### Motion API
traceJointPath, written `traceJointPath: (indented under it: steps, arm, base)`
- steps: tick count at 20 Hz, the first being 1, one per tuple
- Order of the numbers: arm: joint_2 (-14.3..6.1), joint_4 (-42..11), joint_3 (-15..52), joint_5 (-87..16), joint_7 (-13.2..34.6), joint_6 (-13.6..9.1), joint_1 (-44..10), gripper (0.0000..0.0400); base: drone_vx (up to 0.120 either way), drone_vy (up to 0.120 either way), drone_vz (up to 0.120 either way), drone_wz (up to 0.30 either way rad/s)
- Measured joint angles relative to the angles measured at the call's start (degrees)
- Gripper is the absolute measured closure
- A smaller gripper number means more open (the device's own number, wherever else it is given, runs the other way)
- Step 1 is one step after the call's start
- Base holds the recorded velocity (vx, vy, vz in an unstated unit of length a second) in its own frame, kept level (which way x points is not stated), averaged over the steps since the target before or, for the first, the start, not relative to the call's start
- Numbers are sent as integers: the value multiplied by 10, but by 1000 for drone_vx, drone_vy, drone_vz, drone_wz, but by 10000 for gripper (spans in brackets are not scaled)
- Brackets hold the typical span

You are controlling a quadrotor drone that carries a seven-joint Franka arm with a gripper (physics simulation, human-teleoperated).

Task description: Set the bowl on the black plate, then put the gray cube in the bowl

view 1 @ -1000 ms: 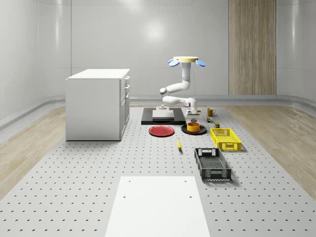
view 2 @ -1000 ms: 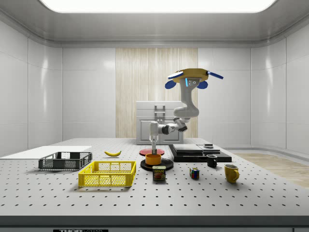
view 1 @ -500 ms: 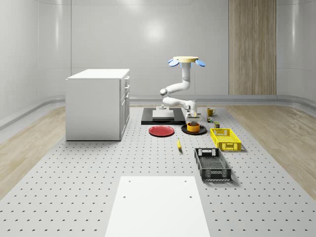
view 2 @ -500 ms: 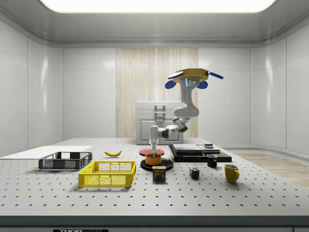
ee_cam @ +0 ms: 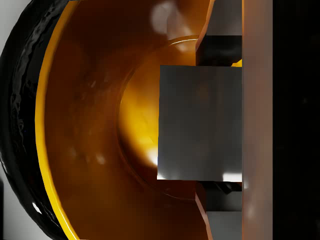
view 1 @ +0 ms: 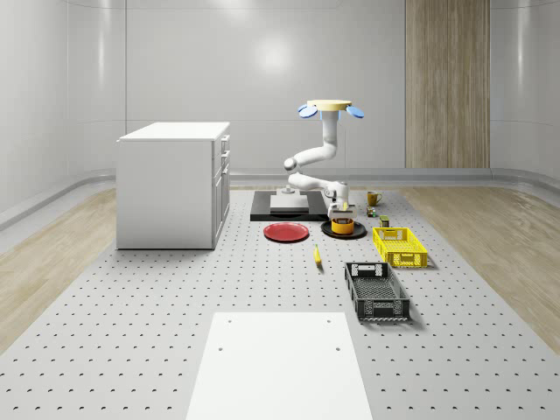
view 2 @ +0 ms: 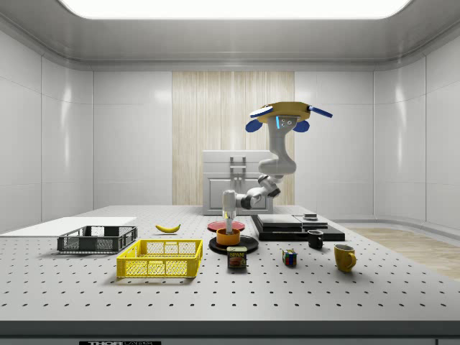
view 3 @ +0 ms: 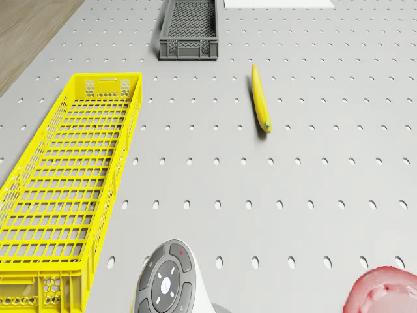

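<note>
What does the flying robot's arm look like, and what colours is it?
The arm is glossy white, built of rounded tube sections with dark gray bands at the joints. It hangs from the drone, a flat yellow disc with blue propeller blades around it. In the drone view, the arm's end shows a gray round panel with button markings and a tiny red dot. The gripper has dark, blocky fingers.
</note>
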Motion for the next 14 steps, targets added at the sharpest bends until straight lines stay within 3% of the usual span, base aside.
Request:
traceJointPath:
  steps: [5,14]
  arm:
    - [1,-10,7,5,-2,-10,6,22]
    - [-1,-38,34,29,-2,-38,18,3]
  base:
    - [0,0,0,0]
    - [0,0,0,0]
